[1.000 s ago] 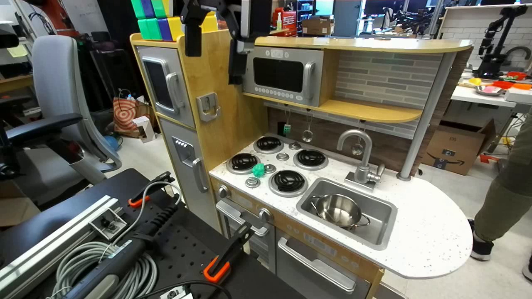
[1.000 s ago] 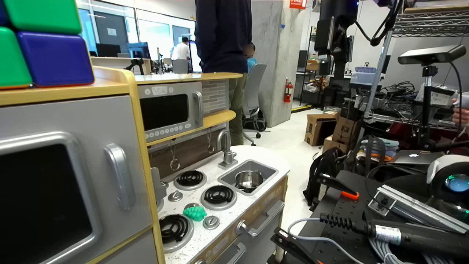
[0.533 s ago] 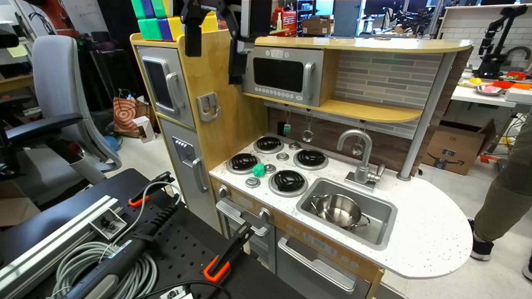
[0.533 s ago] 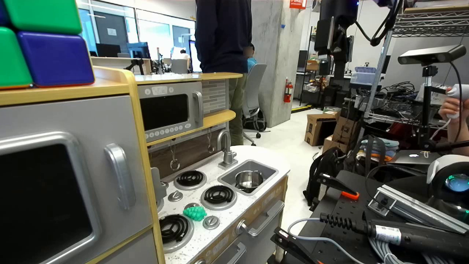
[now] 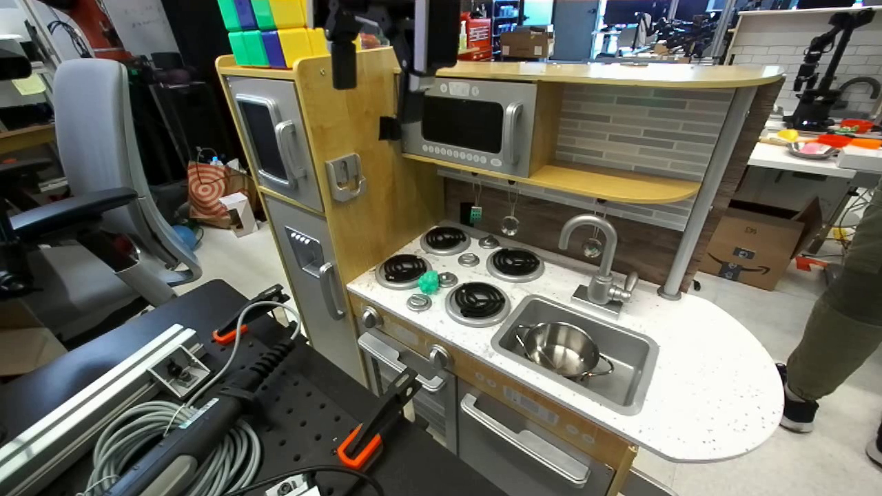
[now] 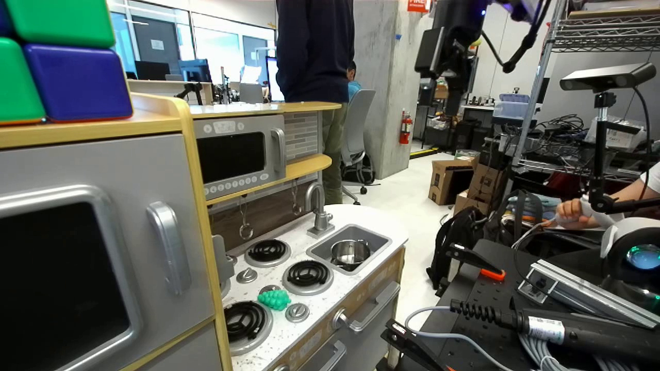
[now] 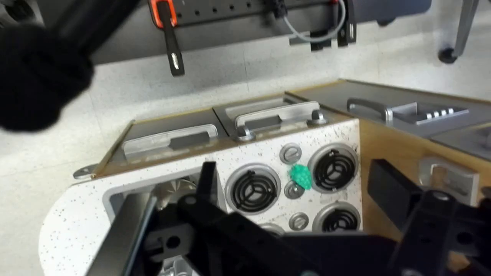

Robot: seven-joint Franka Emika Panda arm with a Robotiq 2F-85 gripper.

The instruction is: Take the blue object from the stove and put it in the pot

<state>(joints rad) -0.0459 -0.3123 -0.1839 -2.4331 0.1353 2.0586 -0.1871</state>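
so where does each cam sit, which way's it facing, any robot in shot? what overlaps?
In an exterior view: high by the black table, angled down at the counter; gripper at top.
In an exterior view: by the tall cabinet, facing along the stove toward the sink; gripper upper right.
Wrist view: on the wrist, looking down at the stove; spread fingers show.
Shared by both exterior views: pot, green object, gripper.
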